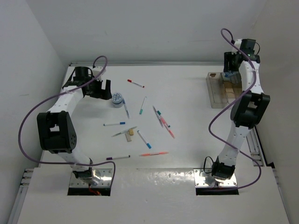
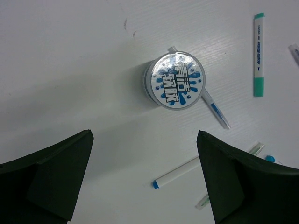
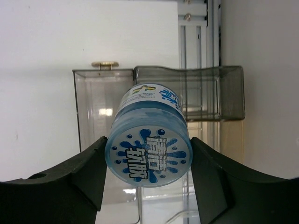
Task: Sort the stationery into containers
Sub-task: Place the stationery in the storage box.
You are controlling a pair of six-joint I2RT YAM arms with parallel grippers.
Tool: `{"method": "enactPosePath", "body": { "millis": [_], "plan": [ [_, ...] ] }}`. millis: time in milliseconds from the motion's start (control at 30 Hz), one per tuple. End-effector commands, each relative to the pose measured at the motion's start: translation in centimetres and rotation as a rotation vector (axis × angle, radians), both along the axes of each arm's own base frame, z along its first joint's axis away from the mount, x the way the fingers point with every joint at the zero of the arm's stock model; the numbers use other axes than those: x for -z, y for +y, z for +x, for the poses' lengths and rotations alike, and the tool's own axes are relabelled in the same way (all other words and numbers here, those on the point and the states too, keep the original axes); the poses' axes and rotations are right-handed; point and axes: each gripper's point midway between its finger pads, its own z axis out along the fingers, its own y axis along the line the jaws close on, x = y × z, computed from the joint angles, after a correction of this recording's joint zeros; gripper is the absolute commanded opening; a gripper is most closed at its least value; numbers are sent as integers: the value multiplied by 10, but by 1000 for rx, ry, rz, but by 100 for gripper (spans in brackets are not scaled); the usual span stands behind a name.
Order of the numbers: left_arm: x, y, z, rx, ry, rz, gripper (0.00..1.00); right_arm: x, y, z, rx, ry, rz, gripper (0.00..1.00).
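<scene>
Your right pincer [image 3: 148,158] squeezes a blue tub [image 3: 149,140], with the boxes [image 3: 93,93] just past it at 12 o'clock. Your left pincer [image 2: 144,135] is spread wide, holding nothing; the other tub [image 2: 174,80] sits at its 12 o'clock.

Pens [image 1: 143,105] ctr, boxes [image 1: 216,91] far R.

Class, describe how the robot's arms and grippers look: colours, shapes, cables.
The left arm and right arm have white links and chunky black joint housings, each trailed by a looping purple cable. The left gripper and right gripper each have two broad black wedge-shaped fingers.
</scene>
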Motion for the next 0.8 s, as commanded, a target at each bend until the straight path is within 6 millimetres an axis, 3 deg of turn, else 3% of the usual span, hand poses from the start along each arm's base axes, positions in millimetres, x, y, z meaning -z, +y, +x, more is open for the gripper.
{"method": "enactPosePath", "body": {
  "millis": [0,400,767],
  "plan": [
    [-21,-2,17,6,-68,-25,100,-30,-12,29,0,-162,-46,5],
    [-14,0,18,-2,-47,-22,100,7,-30,40,11,-158,-60,4],
    [-9,2,19,-9,-26,-19,100,43,-29,47,-21,-114,-46,7]
  ]
}}
